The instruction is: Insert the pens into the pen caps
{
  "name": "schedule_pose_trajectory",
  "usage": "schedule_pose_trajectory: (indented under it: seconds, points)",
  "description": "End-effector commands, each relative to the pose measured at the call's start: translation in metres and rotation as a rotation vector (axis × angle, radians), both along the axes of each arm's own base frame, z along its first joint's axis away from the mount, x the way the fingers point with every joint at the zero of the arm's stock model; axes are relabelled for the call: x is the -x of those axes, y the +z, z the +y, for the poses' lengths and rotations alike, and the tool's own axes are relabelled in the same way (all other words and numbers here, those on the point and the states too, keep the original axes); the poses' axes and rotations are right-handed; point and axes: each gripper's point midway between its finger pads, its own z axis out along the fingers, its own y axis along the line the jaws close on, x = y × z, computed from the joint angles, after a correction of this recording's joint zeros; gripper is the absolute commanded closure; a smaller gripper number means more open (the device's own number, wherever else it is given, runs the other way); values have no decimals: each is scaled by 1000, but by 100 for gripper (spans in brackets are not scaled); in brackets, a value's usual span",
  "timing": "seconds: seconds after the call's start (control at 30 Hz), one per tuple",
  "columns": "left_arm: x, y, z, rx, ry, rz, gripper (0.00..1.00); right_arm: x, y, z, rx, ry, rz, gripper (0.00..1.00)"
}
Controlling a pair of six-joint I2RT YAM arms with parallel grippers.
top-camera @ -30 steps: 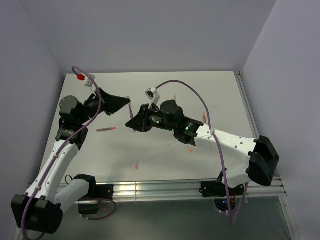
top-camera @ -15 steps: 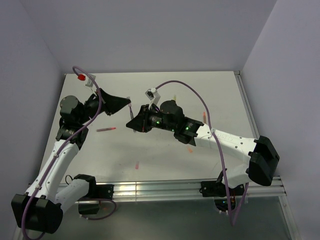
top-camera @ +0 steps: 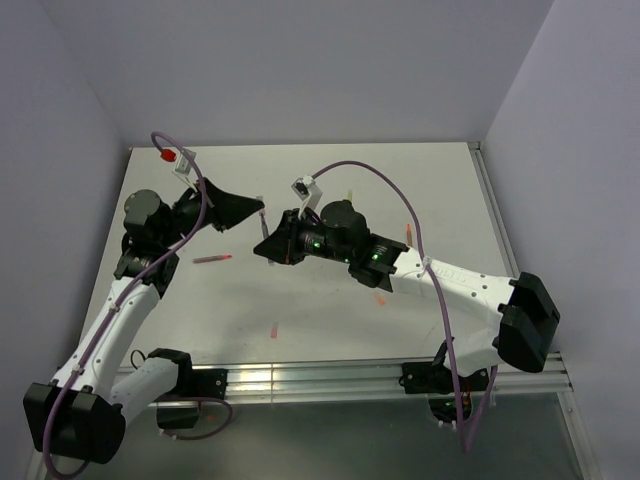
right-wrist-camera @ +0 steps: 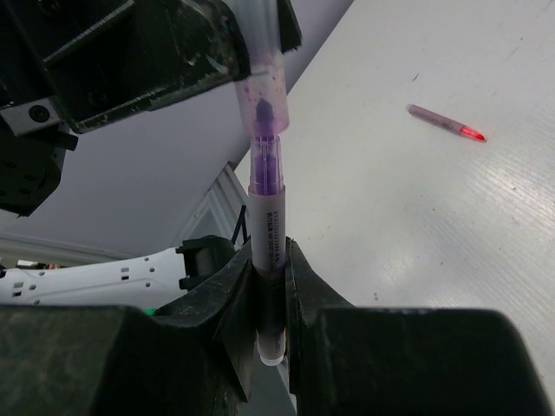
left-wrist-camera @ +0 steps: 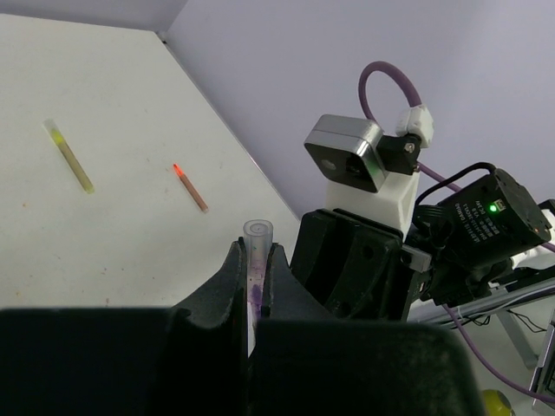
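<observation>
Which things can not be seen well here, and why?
Top view: where left hand and right hand meet, too small to judge.
Right wrist view: far end of the pale purple translucent cap, cut off by the top edge.
Left wrist view: barrel of the thin dark purple pen, behind that hand's fingers.
Top view: orange speck, too small to tell pen from cap.

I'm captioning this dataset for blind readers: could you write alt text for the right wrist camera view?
The right end effector grips a purple pen upright, its tip just inside a pale purple cap held by the left end effector above. A pink-red pen lies on the white table at upper right.
</observation>
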Motion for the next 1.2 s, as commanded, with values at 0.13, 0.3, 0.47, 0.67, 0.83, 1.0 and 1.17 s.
schedule_pose_trajectory:
  seconds: [0.13,0.3,0.47,0.67,0.83,1.0,1.17]
  points:
    - [3,1,-2,-19,-13,-24,100,-7,44,-8,-78,-35,-80,100]
    - [6,2,-5,-9,-38,-17,100,-8,42,-8,-78,-45,-80,100]
    - [11,1,-7,18,-62,3,100,-13,43,-9,-88,-73,-95,100]
    - [25,-4,-12,49,-92,15,100,-29,49,-9,-101,-141,-139,100]
    - [46,-11,-27,82,-113,13,100,-50,57,-5,-87,-207,-196,100]
    - [57,-25,-35,57,-126,27,100,-68,65,-10,-106,-224,-198,100]
    - [66,-36,-35,20,-120,23,100,-85,72,-30,-103,-272,-212,100]
